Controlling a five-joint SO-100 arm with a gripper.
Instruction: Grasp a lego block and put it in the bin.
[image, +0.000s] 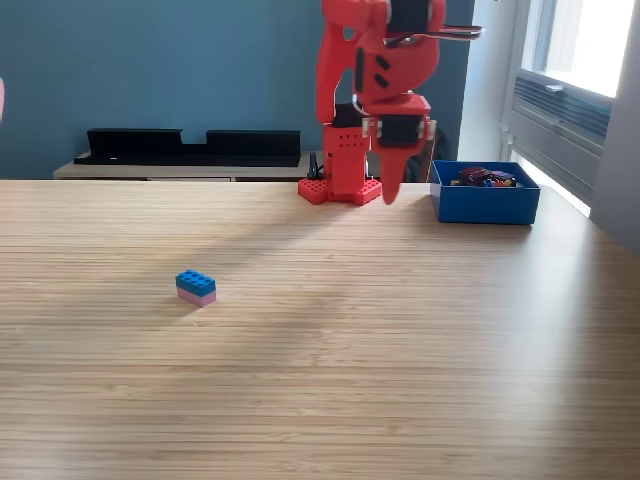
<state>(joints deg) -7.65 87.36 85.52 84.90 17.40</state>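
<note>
A small lego block (196, 287), blue on top and pink below, lies on the wooden table left of centre in the exterior view. The blue bin (485, 203) sits at the back right and holds several small dark and coloured pieces. The red arm stands on its base at the back centre, folded, with its gripper (391, 190) pointing down just left of the bin and far from the block. Its fingers appear closed together with nothing between them.
A long black tray (190, 146) rests on a low shelf behind the table against the blue wall. The red arm base (340, 188) is fixed near the table's far edge. A window and radiator are at the right.
</note>
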